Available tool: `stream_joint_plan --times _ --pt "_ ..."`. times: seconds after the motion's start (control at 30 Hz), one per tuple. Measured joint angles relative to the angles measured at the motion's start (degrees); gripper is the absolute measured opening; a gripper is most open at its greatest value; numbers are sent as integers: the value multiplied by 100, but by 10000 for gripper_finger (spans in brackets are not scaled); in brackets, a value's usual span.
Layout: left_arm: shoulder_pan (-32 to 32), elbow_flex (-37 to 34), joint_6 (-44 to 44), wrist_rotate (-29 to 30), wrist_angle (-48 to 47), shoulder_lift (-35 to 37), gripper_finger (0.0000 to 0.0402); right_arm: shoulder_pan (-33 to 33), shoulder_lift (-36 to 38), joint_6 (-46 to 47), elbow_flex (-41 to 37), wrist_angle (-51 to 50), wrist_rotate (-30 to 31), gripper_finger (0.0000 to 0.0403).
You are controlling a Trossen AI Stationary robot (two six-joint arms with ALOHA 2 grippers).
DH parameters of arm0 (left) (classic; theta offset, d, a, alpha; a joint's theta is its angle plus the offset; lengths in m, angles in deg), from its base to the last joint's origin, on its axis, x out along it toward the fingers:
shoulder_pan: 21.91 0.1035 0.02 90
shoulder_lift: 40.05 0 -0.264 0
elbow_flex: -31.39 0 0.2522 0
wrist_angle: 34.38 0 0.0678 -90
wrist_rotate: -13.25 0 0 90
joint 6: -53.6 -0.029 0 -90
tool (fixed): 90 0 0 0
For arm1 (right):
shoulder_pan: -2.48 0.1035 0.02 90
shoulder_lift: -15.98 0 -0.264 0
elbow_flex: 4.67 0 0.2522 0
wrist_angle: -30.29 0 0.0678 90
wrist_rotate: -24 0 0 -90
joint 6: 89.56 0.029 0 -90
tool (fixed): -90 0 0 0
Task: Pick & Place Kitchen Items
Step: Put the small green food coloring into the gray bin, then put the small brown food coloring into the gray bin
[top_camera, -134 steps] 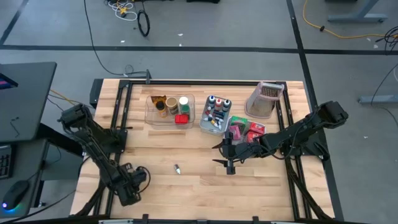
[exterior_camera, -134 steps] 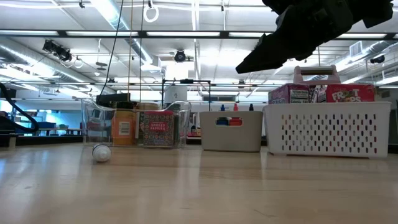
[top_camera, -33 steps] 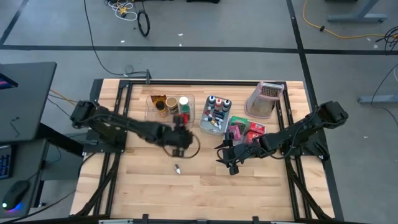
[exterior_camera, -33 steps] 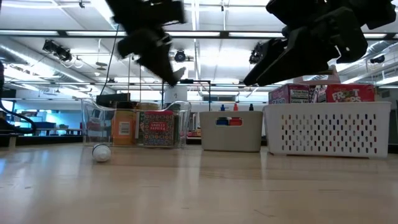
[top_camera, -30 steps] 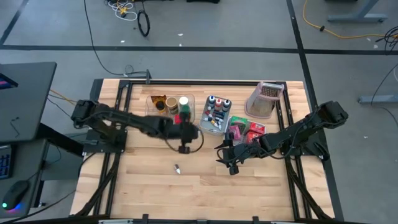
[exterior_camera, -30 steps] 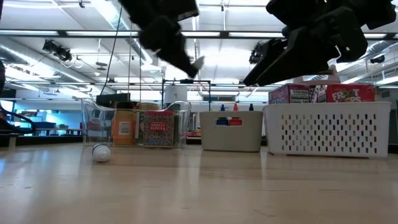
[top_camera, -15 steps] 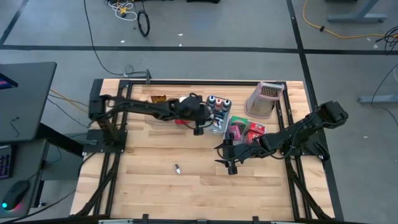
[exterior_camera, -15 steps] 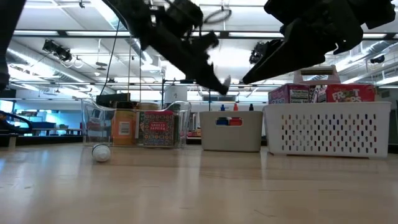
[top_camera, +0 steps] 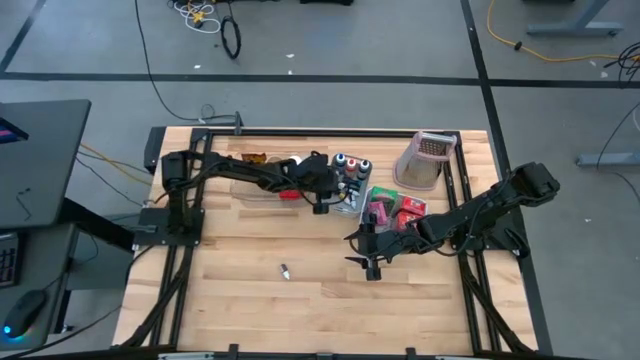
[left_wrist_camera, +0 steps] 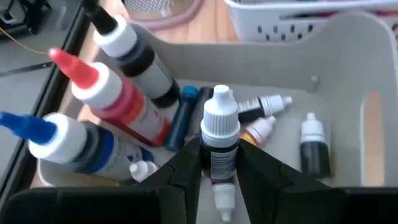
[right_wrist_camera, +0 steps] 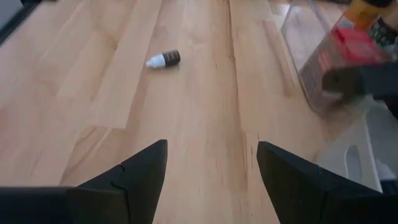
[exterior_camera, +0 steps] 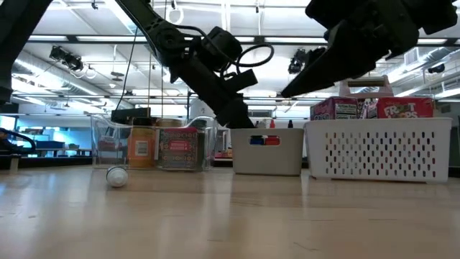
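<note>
The wooden table (top_camera: pixel 250 300) carries, along its far side, a white perforated basket (exterior_camera: pixel 379 148) with pink and red boxes (exterior_camera: pixel 374 108) standing in it, a clear bin (exterior_camera: pixel 154 146) with jars and a red packet, and between these two a grey bin (left_wrist_camera: pixel 348 74) full of small bottles. The left arm reaches across the table, and the left gripper (left_wrist_camera: pixel 219 165) is over the grey bin, its two fingers closed on a small dark bottle with a white cap (left_wrist_camera: pixel 219 140), which it holds upright just above the other bottles. In this bin I see three bigger bottles with blue, red and black tips (left_wrist_camera: pixel 102 102) leaning together, and several tiny bottles (left_wrist_camera: pixel 313 146) lying on the bottom. The right gripper (right_wrist_camera: pixel 211 168) hangs over the bare middle of the table, in front of the white basket, with its fingers spread apart and nothing between them. One tiny bottle (top_camera: pixel 284 270) lies alone on its side on the wood, well apart from all the bins.
</note>
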Motion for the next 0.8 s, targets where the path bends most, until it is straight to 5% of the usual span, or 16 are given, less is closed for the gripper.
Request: stream_joint_plan --times 0.5,0.8 --pt "-66 -9 270 363 1 67 177 0 -2 65 -95 54 27 261" --pt "-739 -3 46 339 -402 1235 179 -1 -2 44 -93 81 37 261"
